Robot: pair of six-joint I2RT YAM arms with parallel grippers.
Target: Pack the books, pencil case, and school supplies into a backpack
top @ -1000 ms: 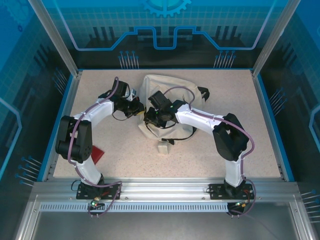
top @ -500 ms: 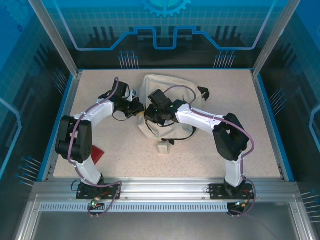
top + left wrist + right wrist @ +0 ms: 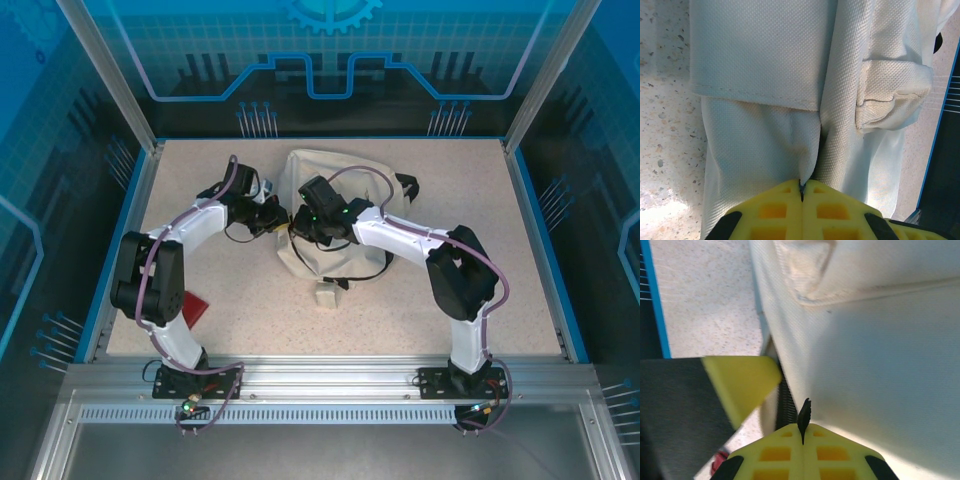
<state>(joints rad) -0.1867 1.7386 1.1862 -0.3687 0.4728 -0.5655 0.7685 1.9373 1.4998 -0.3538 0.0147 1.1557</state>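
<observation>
The cream-white backpack point(image 3: 340, 172) lies at the middle of the table, towards the back. My left gripper point(image 3: 281, 221) is at the backpack's left edge, and in the left wrist view it point(image 3: 802, 183) is shut on a thin fold of the backpack fabric point(image 3: 810, 150). My right gripper point(image 3: 299, 231) meets it from the right. In the right wrist view it point(image 3: 803, 429) is shut on a small black zip pull point(image 3: 804, 415) beside the black zip line point(image 3: 786, 405). One yellow finger of the left gripper point(image 3: 742, 382) shows there, close by. The books and pencil case are out of view.
A red flat item point(image 3: 195, 305) lies on the table by the left arm's base. A small beige tag point(image 3: 327, 294) and a black strap point(image 3: 365, 272) trail from the backpack's near side. A dark strap end point(image 3: 405, 185) sticks out on its right. Blue walls point(image 3: 535, 230) rim the table.
My right gripper has closed and edged slightly towards the back along the backpack's left edge. The left arm has not moved.
</observation>
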